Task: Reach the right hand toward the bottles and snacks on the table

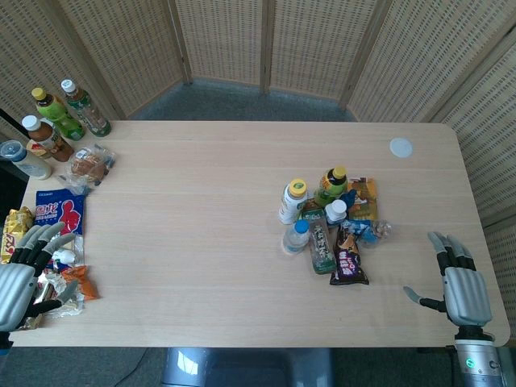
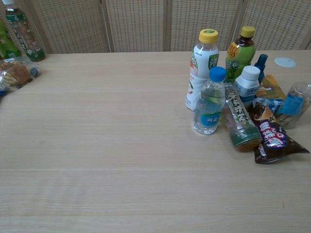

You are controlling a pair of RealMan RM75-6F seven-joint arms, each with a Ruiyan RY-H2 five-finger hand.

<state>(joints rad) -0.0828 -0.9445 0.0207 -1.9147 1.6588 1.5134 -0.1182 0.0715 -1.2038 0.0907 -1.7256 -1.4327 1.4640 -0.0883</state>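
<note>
A cluster of bottles and snacks sits right of centre on the table. The right hand, fingers apart and empty, hovers near the table's right edge, well apart from the cluster. The reach looks barely begun; it must travel leftward. The left hand is open too.

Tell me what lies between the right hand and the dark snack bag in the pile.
Only bare table: in the head view nothing sits between the right hand and the dark snack bag.
</note>
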